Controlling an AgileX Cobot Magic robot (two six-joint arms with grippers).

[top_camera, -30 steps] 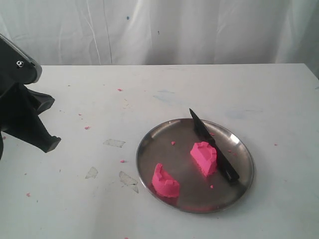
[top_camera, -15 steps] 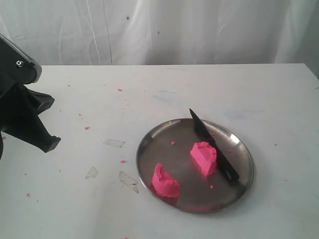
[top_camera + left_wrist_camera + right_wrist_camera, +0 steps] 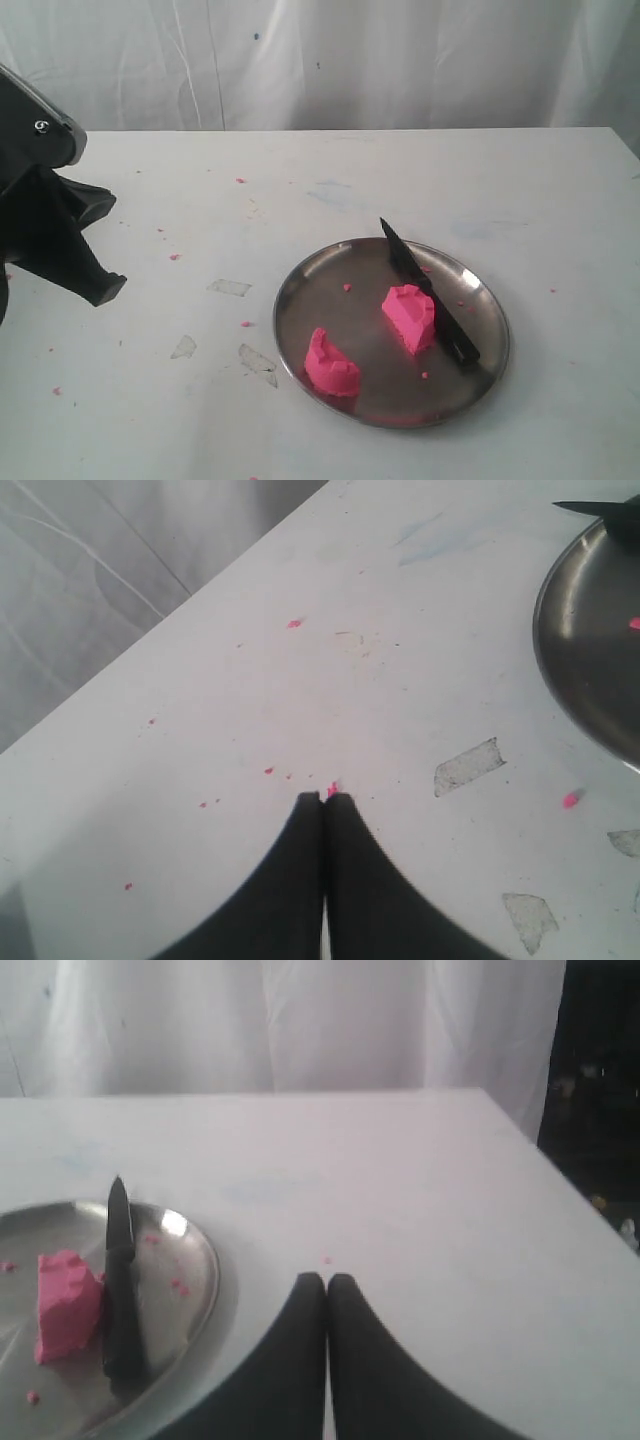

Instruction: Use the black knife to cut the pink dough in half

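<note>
- The white table (image 3: 300,180) filled the scene, flecked with tiny pink crumbs and a few scraps of clear tape; its near edge was cut off by the exterior view.
- The left arm (image 3: 40,200) stood at the far left of the exterior view, only partly in frame, its upper body cut off, well apart from the plate. Compared with half a second before, it had shifted very slightly to the right.
- The left gripper (image 3: 323,798) hung over bare table with its fingers pressed together, holding nothing.
- The right gripper (image 3: 326,1278) was out of the exterior view; its wrist view showed the fingers closed together and empty, over the table just right of the plate.
- The round steel plate (image 3: 300,290) sat right of centre, unchanged.
- The black knife (image 3: 425,292) lay on the plate, tip over the far rim, handle toward the near right, touching the right-hand chunk.
- The pink dough (image 3: 409,316) lay in two chunks, the second (image 3: 330,365) near the plate's near-left rim; neither had moved.
</note>
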